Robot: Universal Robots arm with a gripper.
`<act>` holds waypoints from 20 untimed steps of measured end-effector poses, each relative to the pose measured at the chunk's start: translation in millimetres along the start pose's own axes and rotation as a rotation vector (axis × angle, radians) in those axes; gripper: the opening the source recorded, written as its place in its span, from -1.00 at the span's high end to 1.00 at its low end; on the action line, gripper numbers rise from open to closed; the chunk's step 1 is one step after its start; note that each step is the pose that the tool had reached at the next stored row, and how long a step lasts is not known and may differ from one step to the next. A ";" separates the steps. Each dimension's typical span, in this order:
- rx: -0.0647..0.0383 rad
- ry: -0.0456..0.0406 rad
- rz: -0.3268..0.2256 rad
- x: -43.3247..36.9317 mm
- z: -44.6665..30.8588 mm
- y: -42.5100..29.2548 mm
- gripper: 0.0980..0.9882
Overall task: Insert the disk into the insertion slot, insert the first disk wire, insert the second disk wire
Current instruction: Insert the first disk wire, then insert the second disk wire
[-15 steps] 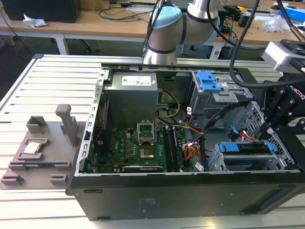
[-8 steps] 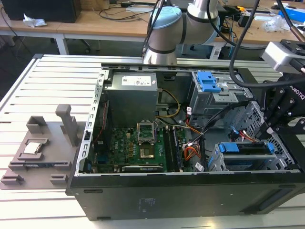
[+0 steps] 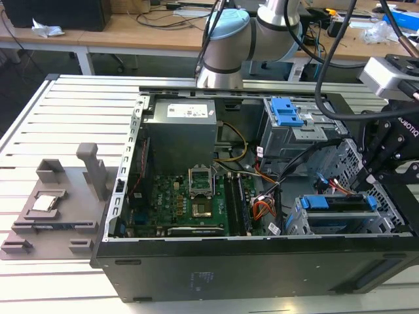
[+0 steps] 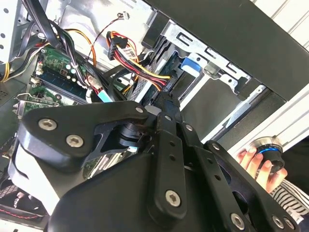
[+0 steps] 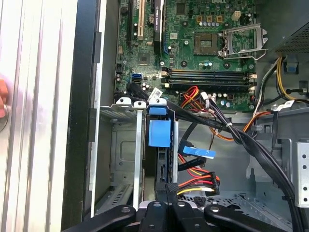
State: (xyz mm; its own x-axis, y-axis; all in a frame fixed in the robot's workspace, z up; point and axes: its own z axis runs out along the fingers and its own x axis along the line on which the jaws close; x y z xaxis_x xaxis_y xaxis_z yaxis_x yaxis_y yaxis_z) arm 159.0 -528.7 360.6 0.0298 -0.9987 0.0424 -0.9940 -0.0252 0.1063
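Note:
The disk (image 3: pixel 319 203), framed by its blue carrier (image 5: pixel 159 133), sits inside the insertion slot (image 3: pixel 296 226), the silver perforated cage (image 5: pixel 123 145) at the case's front corner. My gripper (image 3: pixel 372 178) hangs over the disk's back end, on the exterior view's right. Its fingers (image 5: pixel 161 195) stand close together, shut, with the tips (image 4: pixel 164 99) at the end of the orange-yellow-black wire bundle (image 4: pixel 140 63), (image 5: pixel 198 183) where it meets the disk. What lies between the tips is hidden. A black cable (image 3: pixel 339 188) with a blue-tagged plug (image 5: pixel 198 152) runs beside the disk.
The taller grey cage with a blue latch (image 3: pixel 287 114) stands behind the slot. The power supply (image 3: pixel 180 124) and motherboard (image 3: pixel 190 203) fill the case's other half. A grey fixture (image 3: pixel 59 203) lies on the slatted table. A person's hand (image 4: pixel 256 162) rests on a knob outside the case.

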 end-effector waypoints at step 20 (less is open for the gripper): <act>0.000 -0.0019 0.000 -0.6 2.0 18.9 0.98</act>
State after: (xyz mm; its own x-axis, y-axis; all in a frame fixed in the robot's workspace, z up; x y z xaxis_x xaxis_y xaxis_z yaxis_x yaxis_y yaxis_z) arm 140.0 -528.7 360.6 0.0297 -0.9987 0.0405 -0.9940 -0.0253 0.1063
